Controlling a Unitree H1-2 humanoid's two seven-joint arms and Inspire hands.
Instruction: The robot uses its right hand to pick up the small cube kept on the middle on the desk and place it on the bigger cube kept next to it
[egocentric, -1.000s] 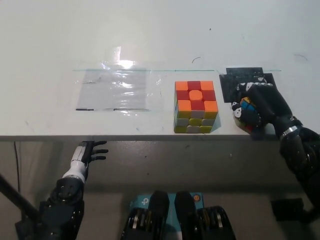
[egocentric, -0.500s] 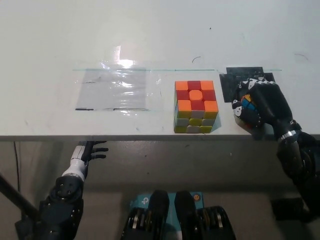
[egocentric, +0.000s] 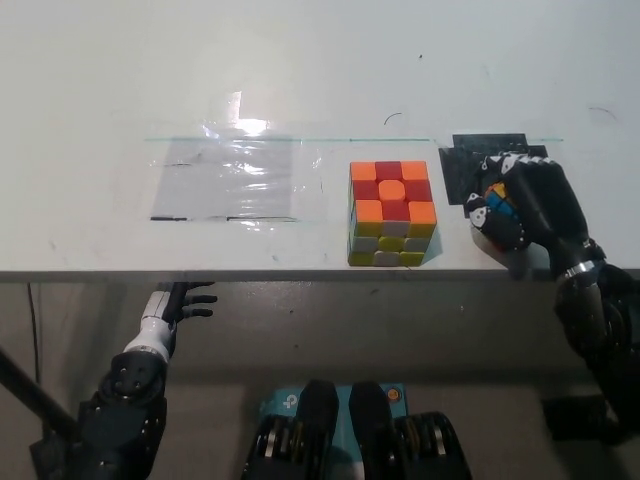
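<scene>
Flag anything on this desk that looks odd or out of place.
Nothing stands out. The big cube sits square near the desk edge, and the right hand grips the small cube. The left hand rests below the edge.

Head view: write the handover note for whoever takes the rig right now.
Right hand: shut on the small cube, at the right of the desk over a black patch.
Left hand: open, resting below the desk's front edge at lower left, holding nothing.
Bigger cube: on the desk near the front edge, just left of the right hand, its orange and red top bare.
Done: small cube grasped.
Left: carry it over the bigger cube, set it on top, let go. Whether it is already off the desk cannot be told.
</scene>
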